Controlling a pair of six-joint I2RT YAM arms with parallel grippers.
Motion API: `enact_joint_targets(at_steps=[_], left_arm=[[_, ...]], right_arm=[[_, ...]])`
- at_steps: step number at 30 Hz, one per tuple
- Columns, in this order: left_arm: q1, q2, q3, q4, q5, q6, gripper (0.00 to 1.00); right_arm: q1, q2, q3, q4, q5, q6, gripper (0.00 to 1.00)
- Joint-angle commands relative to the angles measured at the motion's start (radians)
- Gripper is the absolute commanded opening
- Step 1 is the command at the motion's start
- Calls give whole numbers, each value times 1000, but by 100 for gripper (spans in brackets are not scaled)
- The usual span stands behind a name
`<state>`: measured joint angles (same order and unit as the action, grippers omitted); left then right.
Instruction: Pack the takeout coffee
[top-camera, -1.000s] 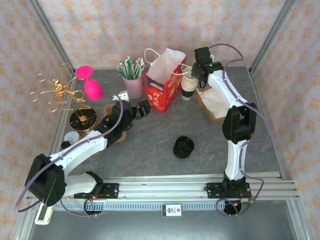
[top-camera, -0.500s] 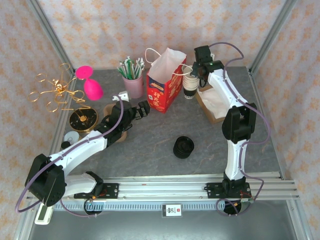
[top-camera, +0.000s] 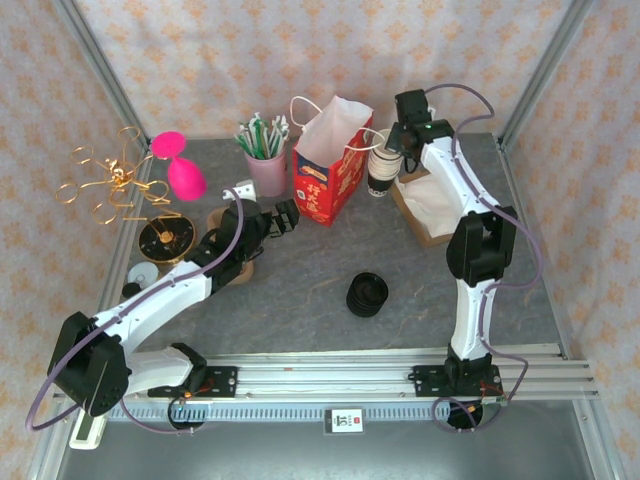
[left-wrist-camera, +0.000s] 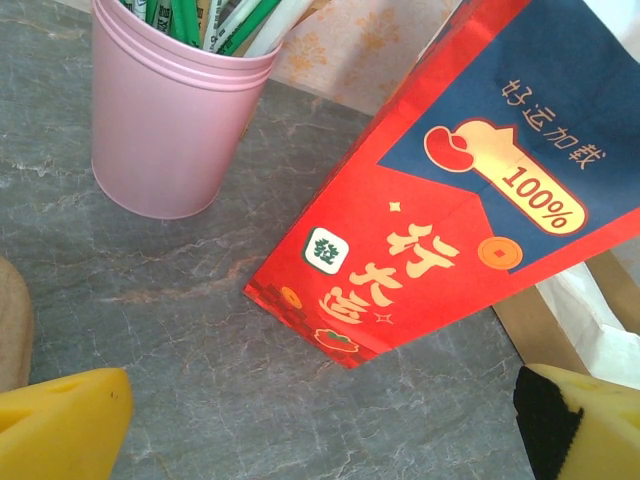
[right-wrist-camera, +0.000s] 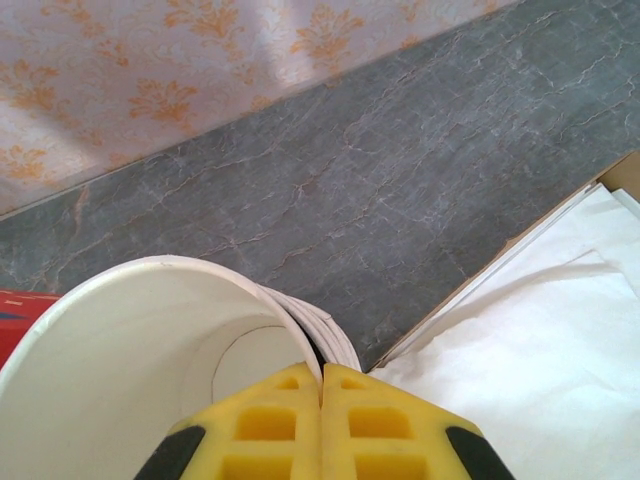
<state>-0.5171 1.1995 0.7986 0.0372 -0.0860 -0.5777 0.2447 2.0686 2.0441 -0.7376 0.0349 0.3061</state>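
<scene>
Right pincer (right-wrist-camera: 322, 392) is clenched on the rim of the white paper cup (top-camera: 379, 176), one finger inside and one outside. The cup sits in its stack just beside the red paper bag (top-camera: 328, 172), on the side facing the cardboard box (top-camera: 432, 212), near the bag's mouth. It's not in the bag yet. Can't tell if the stack's base is clear of the tabletop (top-camera: 300, 290).

Risks as I see them:
- A rim-only pinch on thin paper lets the cup swing or slide out on a fast move.
- The wrist view shows extra rims nested at the pinch, so this looks like more than one cup. If only one wall is clamped, the rest may drop off.
- The bag is unsupported. Left pincer (top-camera: 288, 216) is released, jaws wide, near the bag's front face but touching nothing. If the cup clips the bag's edge or its white handle (top-camera: 362, 142), the bag could tip or skid towards the pink tin of straws (left-wrist-camera: 172, 120).
- The bag stands upright, so a low approach hits the side wall.

The black lid stack (top-camera: 367, 294) sits well in front of the bag, untouched.
</scene>
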Motion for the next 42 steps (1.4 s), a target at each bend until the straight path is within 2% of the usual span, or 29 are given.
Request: enact_joint_targets(at_steps=[1, 8, 13, 17, 24, 30, 34, 42], left_arm=[[-3, -28, 38, -34, 4, -3, 99], [-1, -38, 65, -63, 8, -2, 99], [-2, -58, 90, -113, 33, -32, 99], [-2, -90, 91, -145, 57, -34, 99], [-2, -151, 65, -199, 108, -46, 99], [-28, -188, -3, -145, 156, -89, 99], [-75, -172, -30, -115, 133, -112, 99], [-152, -110, -77, -9, 87, -172, 99]], right_arm=[[-4, -81, 49, -21, 4, 19, 0], [-7, -129, 85, -39, -6, 27, 0], [-10, -172, 170, -116, 21, 20, 0], [-10, -261, 136, -172, 47, 18, 0], [12, -540, -236, -142, 33, 28, 0], [57, -700, -576, -54, -9, 71, 0], [99, -735, -758, 74, -45, 97, 0], [140, -704, -987, 316, 18, 147, 0]])
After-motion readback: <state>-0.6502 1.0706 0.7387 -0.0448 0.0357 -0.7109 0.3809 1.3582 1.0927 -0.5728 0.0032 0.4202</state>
